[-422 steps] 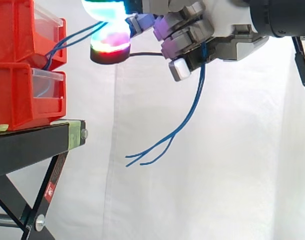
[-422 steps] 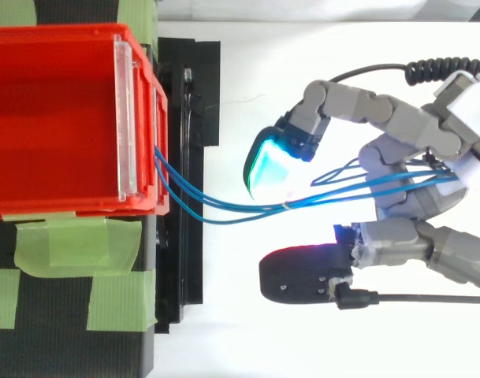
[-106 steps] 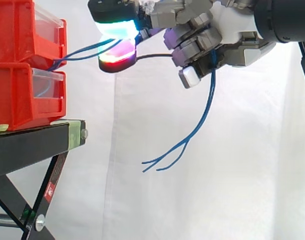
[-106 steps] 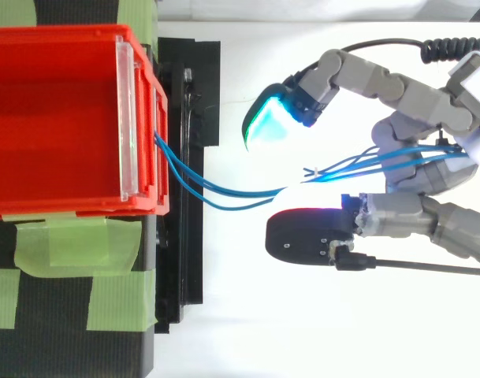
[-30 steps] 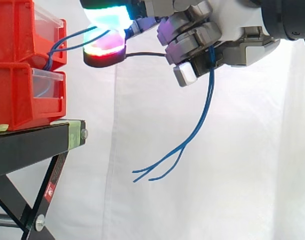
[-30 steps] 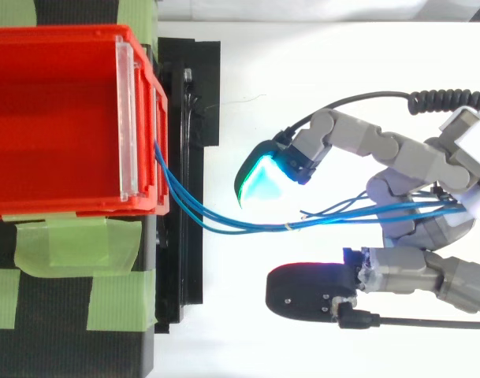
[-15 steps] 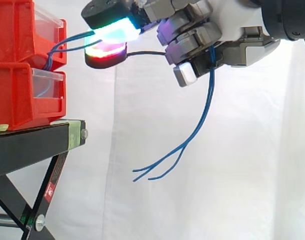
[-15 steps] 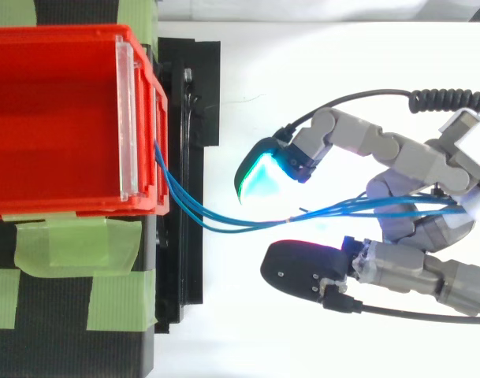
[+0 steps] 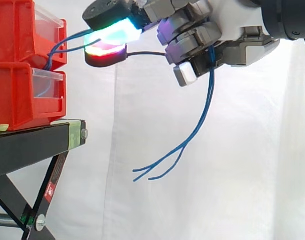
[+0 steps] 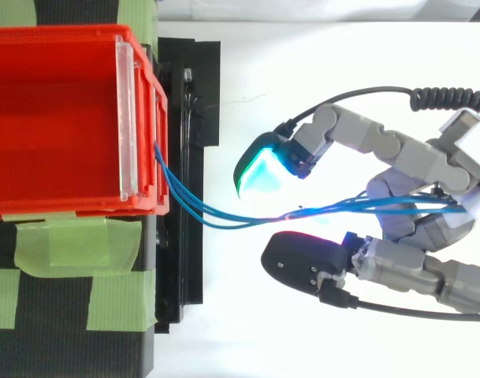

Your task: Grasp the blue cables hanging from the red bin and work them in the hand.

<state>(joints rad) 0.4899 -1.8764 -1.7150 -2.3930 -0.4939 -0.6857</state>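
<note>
The thin blue cables leave the lower red plastic bin over its front panel and run almost level towards the hand. Their long axis therefore lies straight along the line from bin to palm, with a shallow sag over the edge of the black stand. The hand is closed on them: its curled grey fingers wrap the strands near the palm. In the side view the slack drops below the hand and splays into loose ends that hang free before the white curtain. Two straighter fingers reach back towards the bin and flank the taut span, the cyan-glowing pad on one side and the dark-backed, red-glowing pad on the other. The cables pass between them (whether either pad actually touches the strands I cannot tell). My judgement is that any further working turns on this, since the free length lies bin-side of the grip, right between those two pads. Inside the upper bin I see only a clear plastic divider near the front. The lower red bin has a clear front panel, and anything else in it is too obscured to make out.
</note>
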